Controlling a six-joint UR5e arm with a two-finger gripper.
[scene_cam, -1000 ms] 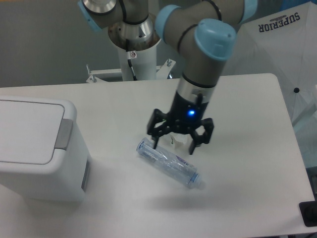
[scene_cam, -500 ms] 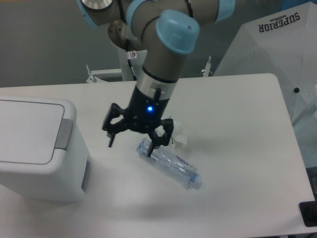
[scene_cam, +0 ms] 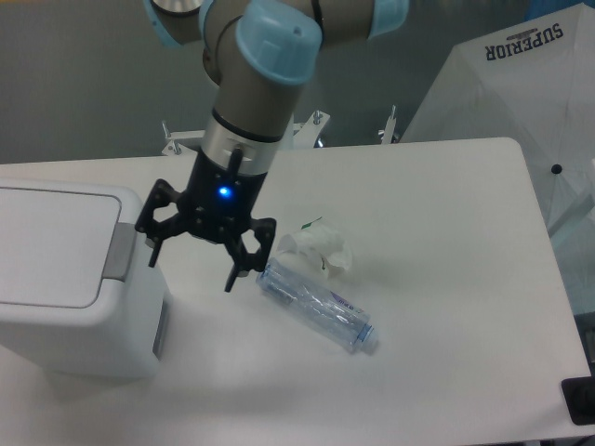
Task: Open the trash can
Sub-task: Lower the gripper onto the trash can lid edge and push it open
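The large boxy white plastic trash can [scene_cam: 70,279] with rounded corners stands at the left edge of the white table [scene_cam: 446,307], directly to the left of the black two-finger gripper [scene_cam: 191,265]. Its flat white lid [scene_cam: 46,243] lies closed and faces upward. The grey push-button strip [scene_cam: 118,252] runs along the rim on the side facing the gripper, so the can's front points rightward toward the arm. The bin is cut off by the left frame edge, so its long axis cannot be told with certainty; the visible part appears to extend leftward from the button.

The gripper hangs from the grey-and-light-blue arm [scene_cam: 251,93] with its fingers spread wide and pointing downward, holding nothing. A blue indicator light [scene_cam: 223,193] glows on its body. Its left fingertip [scene_cam: 152,258] lies just beside the can's upper right corner, near the button strip; whether it touches is unclear.

To the right of the gripper, a crumpled white paper wad [scene_cam: 321,249] rests on the table. Just below it lies a clear plastic bottle [scene_cam: 316,305] on its side, slanting down to the right, its near end just beside the gripper's right fingertip.
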